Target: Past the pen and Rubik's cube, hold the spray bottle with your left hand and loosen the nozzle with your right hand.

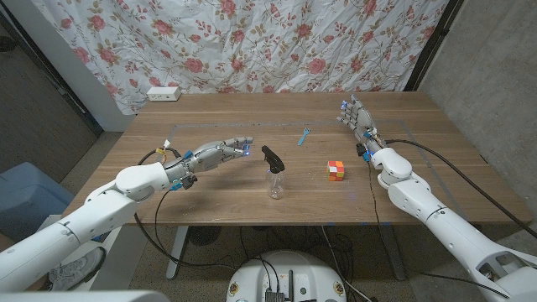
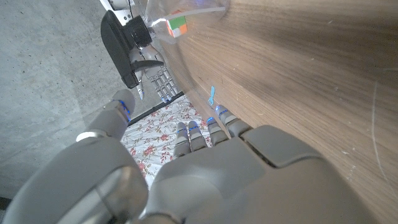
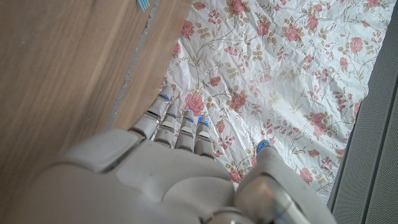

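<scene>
On the wooden tabletop [image 1: 210, 197], near its middle, the spray bottle [image 1: 274, 174] stands upright: a clear body with a black nozzle [image 1: 270, 156] on top. To its right, well apart, sits the Rubik's cube [image 1: 336, 170], and beyond both, toward the far side, lies a small blue fork [image 1: 305, 136].

The left hand [image 1: 220, 153] hovers just beside the bottle on its left, fingers stretched out toward the nozzle and spread, holding nothing; the fingertips are close to the nozzle but a gap shows between them. In the left wrist view the hand [image 2: 205, 168] reaches along the wood with fingers [image 2: 193, 134] extended, and the black nozzle [image 2: 124, 46], the clear bottle [image 2: 180, 9], the cube [image 2: 177, 26] and the fork [image 2: 212, 96] show ahead of it.

The right hand [image 1: 359, 122] is over the right part of the tabletop, behind and to the right of the cube, well apart from the bottle. Its fingers are straight and apart, with nothing in them. In the right wrist view that hand [image 3: 180, 162] points past the table's edge toward a floral curtain [image 3: 298, 74].

A white power strip [image 1: 164, 94] lies at the far left corner.
</scene>
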`<state>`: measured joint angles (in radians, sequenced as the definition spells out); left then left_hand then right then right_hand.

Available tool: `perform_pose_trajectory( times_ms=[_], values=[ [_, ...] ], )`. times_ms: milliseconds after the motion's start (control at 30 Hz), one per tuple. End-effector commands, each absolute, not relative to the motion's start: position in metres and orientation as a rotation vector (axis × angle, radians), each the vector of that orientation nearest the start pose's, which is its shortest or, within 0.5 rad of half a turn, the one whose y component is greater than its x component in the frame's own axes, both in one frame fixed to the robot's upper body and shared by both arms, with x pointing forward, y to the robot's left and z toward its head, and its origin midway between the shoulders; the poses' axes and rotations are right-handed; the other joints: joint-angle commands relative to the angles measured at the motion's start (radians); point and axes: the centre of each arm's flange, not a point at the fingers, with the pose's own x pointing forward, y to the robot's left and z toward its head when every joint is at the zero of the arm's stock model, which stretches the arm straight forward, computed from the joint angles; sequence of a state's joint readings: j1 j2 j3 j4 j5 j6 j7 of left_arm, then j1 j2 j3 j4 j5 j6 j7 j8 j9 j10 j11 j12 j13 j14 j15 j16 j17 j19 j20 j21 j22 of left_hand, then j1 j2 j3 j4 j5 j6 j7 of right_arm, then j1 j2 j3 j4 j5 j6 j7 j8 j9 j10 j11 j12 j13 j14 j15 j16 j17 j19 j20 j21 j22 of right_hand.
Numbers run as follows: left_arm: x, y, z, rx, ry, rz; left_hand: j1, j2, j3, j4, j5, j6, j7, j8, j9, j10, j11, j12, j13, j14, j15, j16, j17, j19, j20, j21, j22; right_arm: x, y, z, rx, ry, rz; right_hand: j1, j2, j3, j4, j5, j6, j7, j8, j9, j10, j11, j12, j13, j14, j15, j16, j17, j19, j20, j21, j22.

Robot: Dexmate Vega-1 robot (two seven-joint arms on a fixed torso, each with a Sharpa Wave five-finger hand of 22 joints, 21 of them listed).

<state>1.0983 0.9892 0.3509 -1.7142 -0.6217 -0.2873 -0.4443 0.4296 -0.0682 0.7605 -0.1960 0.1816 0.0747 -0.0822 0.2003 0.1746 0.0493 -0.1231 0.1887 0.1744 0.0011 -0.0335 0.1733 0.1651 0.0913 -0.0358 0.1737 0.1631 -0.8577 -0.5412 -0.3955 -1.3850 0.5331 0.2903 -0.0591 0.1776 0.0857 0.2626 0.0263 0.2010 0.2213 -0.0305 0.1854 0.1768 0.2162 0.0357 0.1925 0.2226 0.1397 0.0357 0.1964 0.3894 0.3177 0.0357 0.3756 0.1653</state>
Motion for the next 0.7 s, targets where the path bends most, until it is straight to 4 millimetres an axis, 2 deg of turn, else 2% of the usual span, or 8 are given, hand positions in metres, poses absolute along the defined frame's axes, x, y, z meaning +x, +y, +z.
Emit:
perform_pose_trajectory(
  times_ms=[33,467,567,700],
  values=[
    [0.523,0.282,-0.066,0.575,-0.493,-0.761,0.016,-0.005,0.012,0.001,-0.002,0.001,-0.006,0.001,0.002,-0.006,-0.003,-0.001,0.006,-0.008,-0.047,0.000,0.004,-0.003,-0.062,0.004,0.001,0.641,-0.284,-0.016,-0.132,-0.633,0.197,-0.009,-0.002,0.005,-0.006,0.003,0.000,0.003,0.002,0.003,0.005,0.006,0.004,0.000,0.008,0.005,0.005,-0.001,0.007,0.002,-0.006,0.002],
    [0.519,0.278,-0.072,0.664,-0.493,-0.784,0.060,-0.029,0.017,0.002,0.000,-0.043,-0.001,-0.010,0.002,-0.028,0.008,-0.005,0.006,-0.027,-0.043,-0.001,0.004,-0.025,-0.063,0.000,0.001,0.644,-0.285,-0.019,-0.148,-0.637,0.215,-0.014,-0.001,0.006,-0.006,0.002,-0.005,0.005,0.001,0.003,0.005,0.007,0.004,-0.003,0.007,0.006,0.005,-0.005,0.009,0.001,-0.012,0.002],
    [0.521,0.274,-0.074,0.689,-0.504,-0.785,0.073,-0.037,0.018,0.003,0.001,-0.063,0.004,-0.014,0.002,-0.038,0.010,-0.006,0.006,-0.031,-0.042,-0.001,0.004,-0.028,-0.064,0.002,0.001,0.645,-0.284,-0.019,-0.156,-0.633,0.221,-0.015,-0.001,0.006,-0.006,0.002,-0.006,0.005,0.001,0.003,0.005,0.008,0.004,-0.003,0.008,0.005,0.006,-0.006,0.010,0.000,-0.013,0.002],
    [0.524,0.270,-0.077,0.719,-0.500,-0.794,0.107,-0.058,0.017,0.004,0.001,-0.103,0.022,-0.016,0.001,-0.089,0.023,-0.014,0.006,-0.075,-0.031,-0.007,0.004,-0.050,-0.067,-0.001,0.001,0.645,-0.284,-0.019,-0.156,-0.636,0.217,-0.016,0.000,0.006,-0.006,0.002,-0.007,0.005,0.000,0.003,0.005,0.008,0.004,-0.004,0.008,0.005,0.006,-0.007,0.011,0.000,-0.015,0.002]
  ],
)
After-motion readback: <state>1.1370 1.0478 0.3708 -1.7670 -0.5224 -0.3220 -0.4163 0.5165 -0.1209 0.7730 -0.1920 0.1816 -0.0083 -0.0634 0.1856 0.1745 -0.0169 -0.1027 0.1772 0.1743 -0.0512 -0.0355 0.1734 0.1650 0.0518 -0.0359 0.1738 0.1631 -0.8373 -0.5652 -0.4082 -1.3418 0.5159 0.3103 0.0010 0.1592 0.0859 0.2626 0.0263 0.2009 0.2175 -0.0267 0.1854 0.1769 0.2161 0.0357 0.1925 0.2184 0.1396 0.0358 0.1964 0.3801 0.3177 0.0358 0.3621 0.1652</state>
